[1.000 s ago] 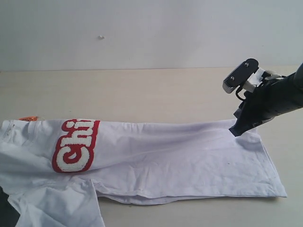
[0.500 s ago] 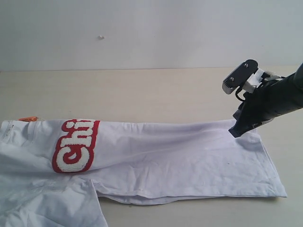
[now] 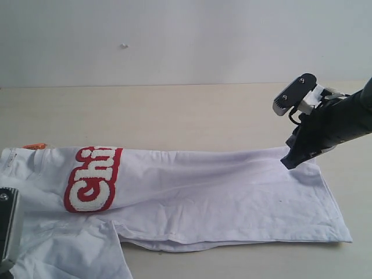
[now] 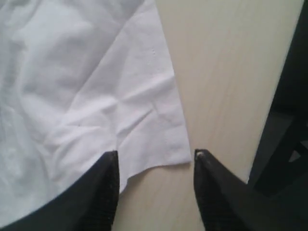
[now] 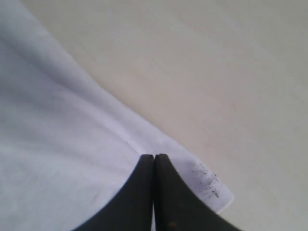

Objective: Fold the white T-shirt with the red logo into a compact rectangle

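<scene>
Newly in view: the left tool [image 3: 8, 229] shows at the near left edge of the exterior view, over the crumpled sleeve end; half a second ago that spot was bare cloth.
Unchanged: the right tool [image 3: 289, 161] and the white T-shirt [image 3: 221, 192] sit as they did in both earlier frames.
Left tool state: jaws apart, straddling a loose corner of the cloth (nothing pinched, as the left wrist view shows).
Right tool state: jaws pressed together above the shirt's far right corner, holding nothing.
Shirt position: stretched lengthwise across the table, collar end to the left, hem to the right.
Red logo [image 3: 93, 177]: near the left end, only its first letters facing up.
Orange tag [image 3: 34, 145]: at the far left corner, just beyond the collar.
Edges: the far long edge runs from the tag to the right tool; the near fold is uneven, with a layer showing beneath; the sleeve runs off the frame at the near left.
Open room: a broad bare band of table behind the shirt up to the wall [image 3: 186, 40]; thinner strips to the right of the hem and in front.
</scene>
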Tool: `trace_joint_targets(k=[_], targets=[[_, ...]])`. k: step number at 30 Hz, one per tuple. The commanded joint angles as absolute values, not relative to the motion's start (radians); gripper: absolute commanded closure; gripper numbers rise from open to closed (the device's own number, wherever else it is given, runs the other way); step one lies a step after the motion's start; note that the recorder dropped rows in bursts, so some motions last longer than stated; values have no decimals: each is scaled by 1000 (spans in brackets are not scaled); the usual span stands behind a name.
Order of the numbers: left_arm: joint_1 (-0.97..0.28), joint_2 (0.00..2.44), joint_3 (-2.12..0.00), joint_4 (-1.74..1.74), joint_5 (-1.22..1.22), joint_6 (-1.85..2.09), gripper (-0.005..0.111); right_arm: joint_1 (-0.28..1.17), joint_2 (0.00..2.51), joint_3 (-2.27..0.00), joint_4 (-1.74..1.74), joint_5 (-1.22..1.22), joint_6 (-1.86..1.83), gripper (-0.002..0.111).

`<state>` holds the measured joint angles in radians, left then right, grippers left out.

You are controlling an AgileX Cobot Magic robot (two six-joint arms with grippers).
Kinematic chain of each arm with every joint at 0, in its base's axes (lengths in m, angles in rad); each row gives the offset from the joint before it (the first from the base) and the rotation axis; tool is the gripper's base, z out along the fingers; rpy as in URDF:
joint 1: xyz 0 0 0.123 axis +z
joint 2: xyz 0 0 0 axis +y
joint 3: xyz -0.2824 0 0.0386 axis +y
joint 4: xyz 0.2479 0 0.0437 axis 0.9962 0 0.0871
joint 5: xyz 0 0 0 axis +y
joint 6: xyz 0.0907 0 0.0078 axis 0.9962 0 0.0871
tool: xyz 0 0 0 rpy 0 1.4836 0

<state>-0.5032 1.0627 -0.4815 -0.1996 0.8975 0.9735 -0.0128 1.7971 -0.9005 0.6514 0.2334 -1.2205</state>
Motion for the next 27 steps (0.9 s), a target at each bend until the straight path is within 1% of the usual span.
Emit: trace_joint_targets(k=[1,3,5,7,11,14,24,25,27], targets=[[-512,1187,-488,-221,827,989,51,-11,1788,-906,654,240,-1228,108],[-512,1245,-488,-233,792,989,40,-11,1788,-906,654,240,-1228,108],[-517,1294,-488,-238,778,992,36,-11,1788,-906,654,240,-1228,108],[-533,1326,-488,-238,761,1022,38,-11,1788,-906,654,240,-1228,108],[-597,1393,-488,-247,666,1092,46,-11,1788,-906,654,238,-1228,108],[-630,1441,-488,-248,624,1092,46,-11,1788,-906,654,240,-1228,108],[-633,1562,-488,-251,524,1058,46,-11,1788,-906,654,241,-1228,108],[-633,1571,-488,-251,524,1058,47,-11,1788,-906,654,241,-1228,108],[-633,1576,-488,-251,522,1058,51,-11,1788,-906,654,241,-1228,108]])
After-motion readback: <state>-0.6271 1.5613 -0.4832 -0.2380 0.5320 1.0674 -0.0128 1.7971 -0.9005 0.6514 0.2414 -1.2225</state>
